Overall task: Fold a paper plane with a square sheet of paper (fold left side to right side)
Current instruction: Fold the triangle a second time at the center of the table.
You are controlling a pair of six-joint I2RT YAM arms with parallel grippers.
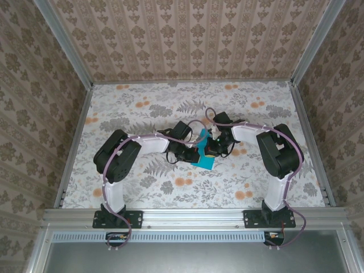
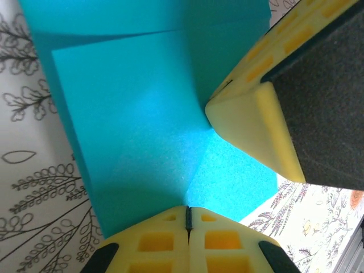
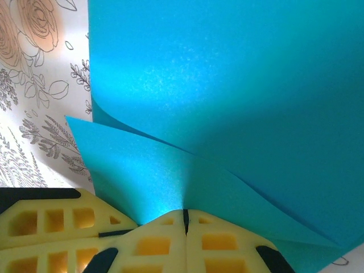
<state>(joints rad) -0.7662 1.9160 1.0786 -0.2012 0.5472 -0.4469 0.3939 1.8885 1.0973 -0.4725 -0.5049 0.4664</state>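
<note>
The square sheet of paper (image 1: 203, 159) is turquoise and lies partly lifted and bent between the two grippers at the table's middle. My left gripper (image 1: 193, 151) comes at it from the left and my right gripper (image 1: 212, 148) from the right, tips nearly meeting. In the left wrist view the paper (image 2: 142, 114) shows creases, and my left gripper (image 2: 187, 209) is shut on its near edge, with the right gripper's yellow finger (image 2: 256, 125) close by. In the right wrist view two curved layers of the paper (image 3: 227, 91) rise from my right gripper (image 3: 185, 213), which is shut on them.
The floral tablecloth (image 1: 142, 108) covers the table. Patterned walls (image 1: 187, 40) enclose the back and both sides. A metal rail (image 1: 193, 216) carries the arm bases along the near edge. Both arms bend inward, elbows out towards the sides.
</note>
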